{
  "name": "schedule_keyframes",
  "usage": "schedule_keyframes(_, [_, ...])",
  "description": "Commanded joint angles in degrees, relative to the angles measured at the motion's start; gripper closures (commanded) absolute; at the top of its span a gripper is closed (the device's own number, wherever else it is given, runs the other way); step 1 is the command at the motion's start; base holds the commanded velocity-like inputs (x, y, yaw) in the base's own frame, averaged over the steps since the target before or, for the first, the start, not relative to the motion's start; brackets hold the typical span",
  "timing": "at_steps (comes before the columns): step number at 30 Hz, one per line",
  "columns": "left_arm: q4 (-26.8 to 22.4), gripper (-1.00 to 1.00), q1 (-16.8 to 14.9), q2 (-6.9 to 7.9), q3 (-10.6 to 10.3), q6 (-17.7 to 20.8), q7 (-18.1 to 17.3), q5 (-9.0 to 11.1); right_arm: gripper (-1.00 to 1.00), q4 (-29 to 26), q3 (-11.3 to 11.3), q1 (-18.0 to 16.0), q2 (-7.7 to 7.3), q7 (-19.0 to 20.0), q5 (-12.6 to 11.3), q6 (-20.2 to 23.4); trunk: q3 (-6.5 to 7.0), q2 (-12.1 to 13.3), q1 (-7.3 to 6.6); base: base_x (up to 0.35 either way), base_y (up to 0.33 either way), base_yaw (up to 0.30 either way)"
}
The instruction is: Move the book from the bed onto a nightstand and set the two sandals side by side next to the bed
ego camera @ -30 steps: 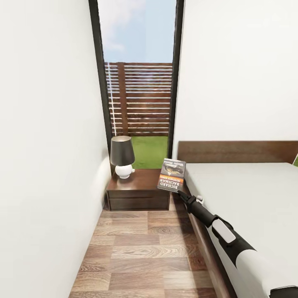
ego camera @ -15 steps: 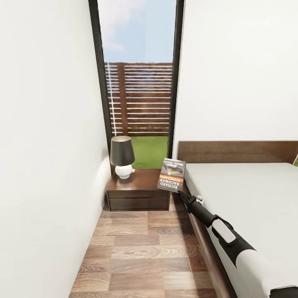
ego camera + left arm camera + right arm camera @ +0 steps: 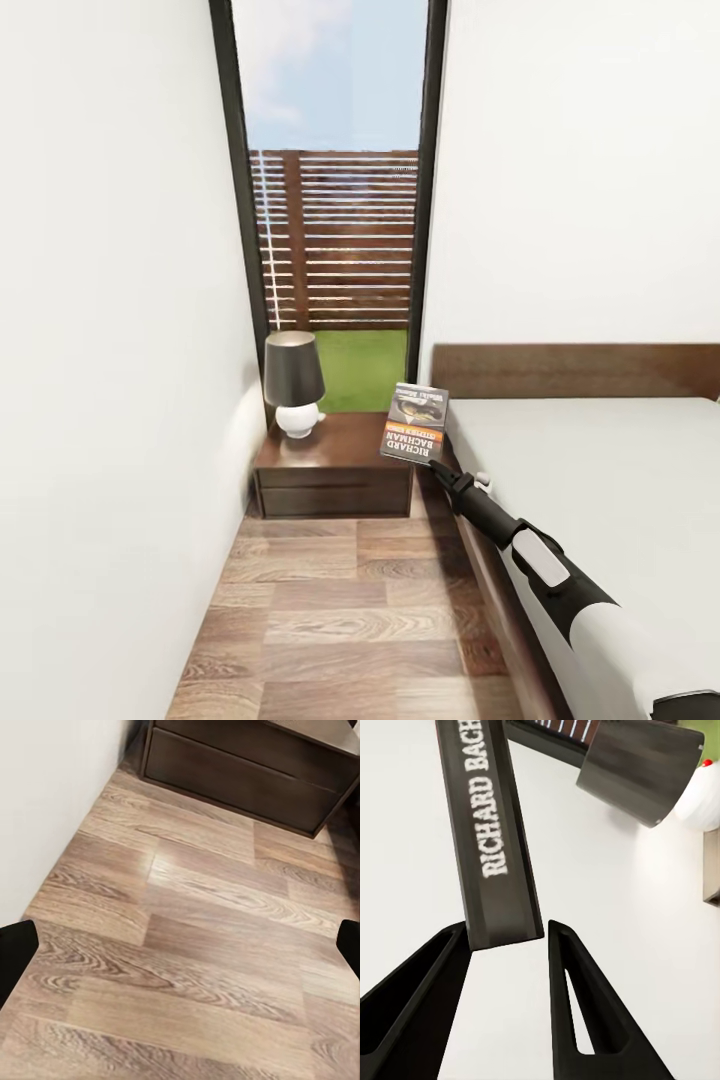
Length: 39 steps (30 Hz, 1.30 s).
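Observation:
My right gripper [image 3: 432, 463] is shut on the lower edge of the book [image 3: 415, 424], a dark paperback with an orange band. It holds the book upright in the air over the gap between the nightstand [image 3: 335, 470] and the bed [image 3: 600, 480]. In the right wrist view the book's spine [image 3: 491, 832] reads "RICHARD BACH" and its end sits between the black fingers [image 3: 420, 1005]. My left gripper [image 3: 180, 952] is open above the wood floor, facing the nightstand's drawer front [image 3: 247, 765]. The sandals are out of view.
A lamp [image 3: 293, 395] with a dark shade and white base stands on the left rear of the nightstand top. A white wall runs along the left and a tall dark-framed window [image 3: 335, 200] is behind. A narrow strip of floor [image 3: 340, 620] lies between wall and bed.
The head camera has shifted a little, so the nightstand and lamp sit slightly left and lower in the picture. The book stays in my right gripper.

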Motion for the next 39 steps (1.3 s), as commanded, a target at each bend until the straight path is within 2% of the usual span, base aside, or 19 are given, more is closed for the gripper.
schedule_keyframes(1, [0.0,-1.00,0.0,0.00,0.0,0.1,-0.6,0.6,1.00,0.0,0.2,0.0,-0.06,0.1,-0.7,0.4,-0.05,0.0,0.02,0.191,0.000,0.000])
schedule_keyframes(39, [0.0,-1.00,0.0,-0.11,0.0,0.7,-0.4,0.6,1.00,0.0,0.3,0.0,-0.06,0.0,-0.7,0.5,-0.05,0.0,0.02,0.183,0.000,0.000])
